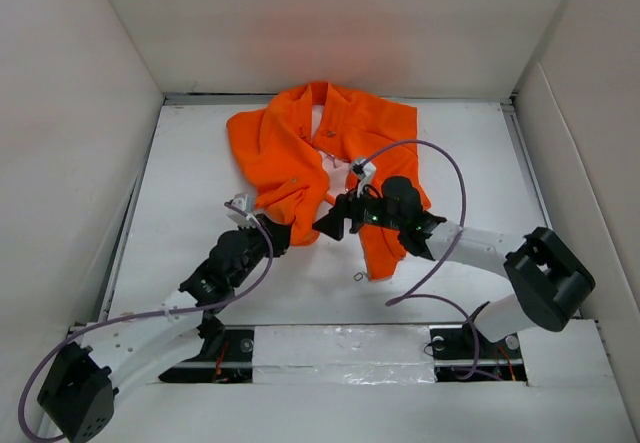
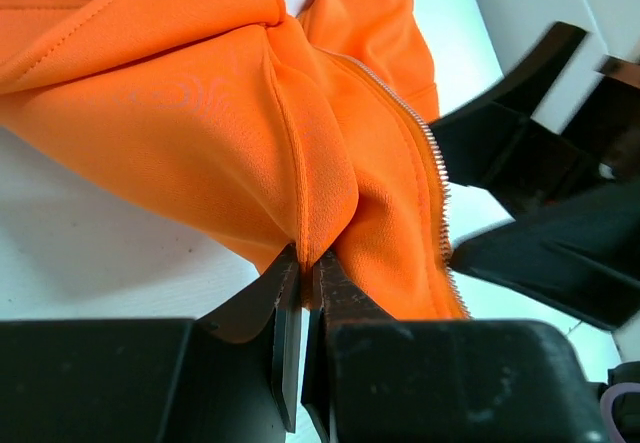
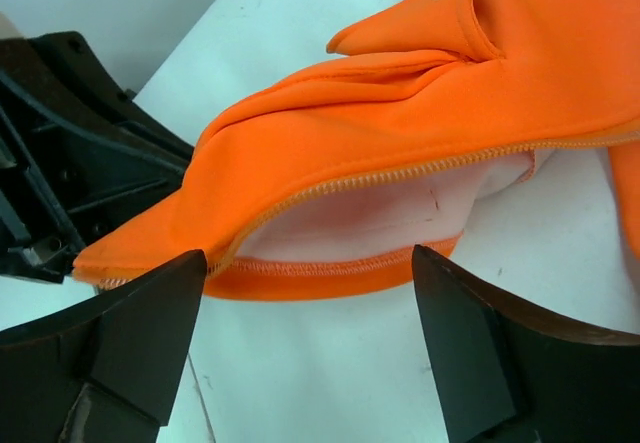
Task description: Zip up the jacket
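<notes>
The orange jacket [image 1: 300, 148] lies unzipped on the white table, collar toward the far wall. My left gripper [image 1: 283, 233] is shut on a fold of the jacket's lower hem [image 2: 315, 213]; the zipper teeth [image 2: 432, 153] run just to the right of it. My right gripper [image 1: 330, 225] is open, just short of the same front edge, whose zipper tape [image 3: 400, 170] and pale lining [image 3: 390, 218] show between the fingers [image 3: 140, 323]. The two grippers are close together, facing each other.
White walls enclose the table on the left, back and right. A purple cable [image 1: 455, 178] loops over the right arm. A small metal ring [image 1: 358, 277] lies on the table near the jacket's lower right part.
</notes>
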You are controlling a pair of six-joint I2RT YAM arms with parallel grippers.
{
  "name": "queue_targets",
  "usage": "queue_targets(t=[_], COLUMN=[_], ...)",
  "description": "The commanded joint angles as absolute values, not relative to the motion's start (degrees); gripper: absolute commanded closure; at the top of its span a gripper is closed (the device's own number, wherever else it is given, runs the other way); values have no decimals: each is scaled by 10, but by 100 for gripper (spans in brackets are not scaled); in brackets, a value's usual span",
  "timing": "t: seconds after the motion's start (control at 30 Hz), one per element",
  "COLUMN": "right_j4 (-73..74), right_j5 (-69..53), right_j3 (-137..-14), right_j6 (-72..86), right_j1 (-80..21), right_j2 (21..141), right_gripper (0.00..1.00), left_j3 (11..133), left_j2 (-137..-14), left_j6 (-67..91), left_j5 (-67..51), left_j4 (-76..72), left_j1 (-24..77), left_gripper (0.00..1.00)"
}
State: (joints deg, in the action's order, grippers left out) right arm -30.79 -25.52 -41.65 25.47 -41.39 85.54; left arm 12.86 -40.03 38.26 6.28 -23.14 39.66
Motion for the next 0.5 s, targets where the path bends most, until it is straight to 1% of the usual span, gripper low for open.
queue_targets(t=[0.0,0.13,0.23,0.47], right_j4=[-291,-261,-278,-352], right_j5=[-232,-200,-187,-190], right_j3=[-404,-383,-367,-372], right_j6=[237,242,264,332], right_j1=[-431,-461,-489,-523], right_j2=[802,734,720,765], right_gripper=[8,0,0,0], left_j3=[166,181,178,182], left_j2=[-411,-442,-456,-463], left_j6=[418,437,459,473], left_j5=[62,69,77,99], left_j4=[-202,-199,-211,-221], left_j1=[397,397,397,397], left_gripper=[100,100,100,100])
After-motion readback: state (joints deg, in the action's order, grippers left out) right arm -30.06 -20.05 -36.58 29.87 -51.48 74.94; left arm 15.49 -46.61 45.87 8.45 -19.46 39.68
